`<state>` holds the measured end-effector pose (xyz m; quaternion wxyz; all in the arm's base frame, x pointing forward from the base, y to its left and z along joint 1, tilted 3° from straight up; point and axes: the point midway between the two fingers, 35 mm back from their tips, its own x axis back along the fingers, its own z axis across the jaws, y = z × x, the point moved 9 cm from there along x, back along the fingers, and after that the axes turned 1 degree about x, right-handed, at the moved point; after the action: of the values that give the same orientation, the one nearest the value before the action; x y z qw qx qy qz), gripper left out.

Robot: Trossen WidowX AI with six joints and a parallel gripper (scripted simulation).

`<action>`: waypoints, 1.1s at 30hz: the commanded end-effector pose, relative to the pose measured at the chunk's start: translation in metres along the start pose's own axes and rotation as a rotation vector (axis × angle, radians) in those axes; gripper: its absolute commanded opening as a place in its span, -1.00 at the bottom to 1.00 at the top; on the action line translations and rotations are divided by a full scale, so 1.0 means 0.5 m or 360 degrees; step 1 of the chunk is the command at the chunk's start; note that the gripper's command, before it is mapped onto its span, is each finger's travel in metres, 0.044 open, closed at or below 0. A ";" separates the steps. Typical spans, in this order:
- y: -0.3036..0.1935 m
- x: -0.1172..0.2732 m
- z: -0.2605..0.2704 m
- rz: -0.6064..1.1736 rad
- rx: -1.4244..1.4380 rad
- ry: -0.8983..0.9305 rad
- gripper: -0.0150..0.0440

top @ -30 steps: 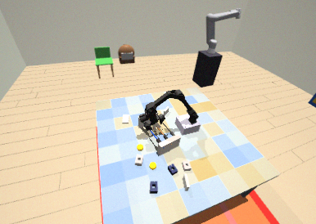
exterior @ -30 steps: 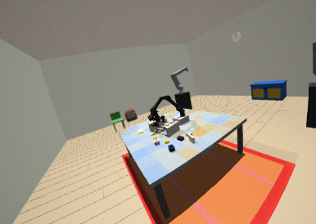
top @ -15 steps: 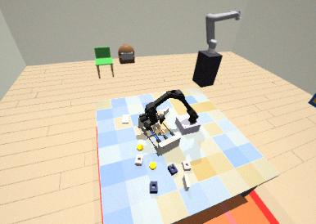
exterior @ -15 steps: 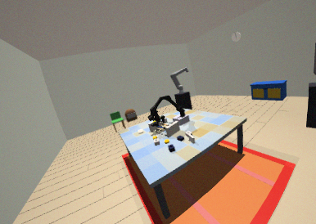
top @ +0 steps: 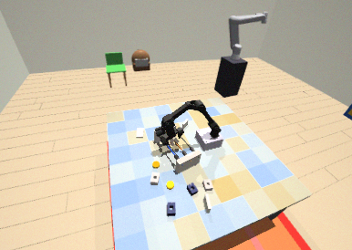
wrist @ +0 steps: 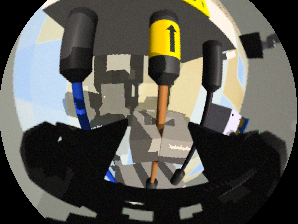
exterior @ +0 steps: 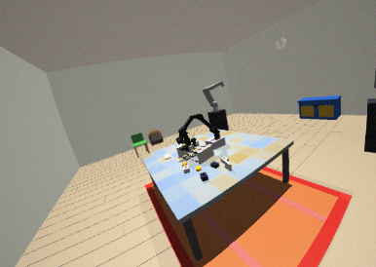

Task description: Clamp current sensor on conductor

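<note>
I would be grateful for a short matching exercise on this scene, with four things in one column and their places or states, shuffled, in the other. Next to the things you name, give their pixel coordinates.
Things:
1. claw [top: 174, 140] [exterior: 187, 149] [wrist: 158, 123]
2. green chair [top: 115, 68] [exterior: 139, 143]
3. clock [exterior: 281, 44]
4. yellow sleeve [wrist: 159, 40]

Places and states:
A. up on a wall [exterior: 312, 72]
B. marked with a black arrow
C. open
D. standing on the wooden floor [top: 59, 122] [exterior: 73, 204]

Right pairs: 1-C, 2-D, 3-A, 4-B

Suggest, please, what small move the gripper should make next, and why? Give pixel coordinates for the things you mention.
I would probably close the gripper [top: 171, 140] [exterior: 185, 146] [wrist: 158, 123] gently: its fingers stand open either side of the grey block [wrist: 175, 146], apparently the sensor, at the copper-coloured conductor [top: 179, 146] [wrist: 162, 102], and I cannot see that it has latched.
</note>
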<state>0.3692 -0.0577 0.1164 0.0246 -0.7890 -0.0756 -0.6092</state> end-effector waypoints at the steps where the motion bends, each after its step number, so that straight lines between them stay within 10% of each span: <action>1: -0.001 -0.011 0.004 0.0003 0.0004 -0.0004 1.00; 21: -0.001 -0.011 0.004 0.0003 0.0004 -0.0004 1.00; 33: 0.000 0.000 0.000 0.0000 0.0000 0.0000 0.46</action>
<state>0.3698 -0.0577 0.1157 0.0244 -0.7880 -0.0759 -0.6104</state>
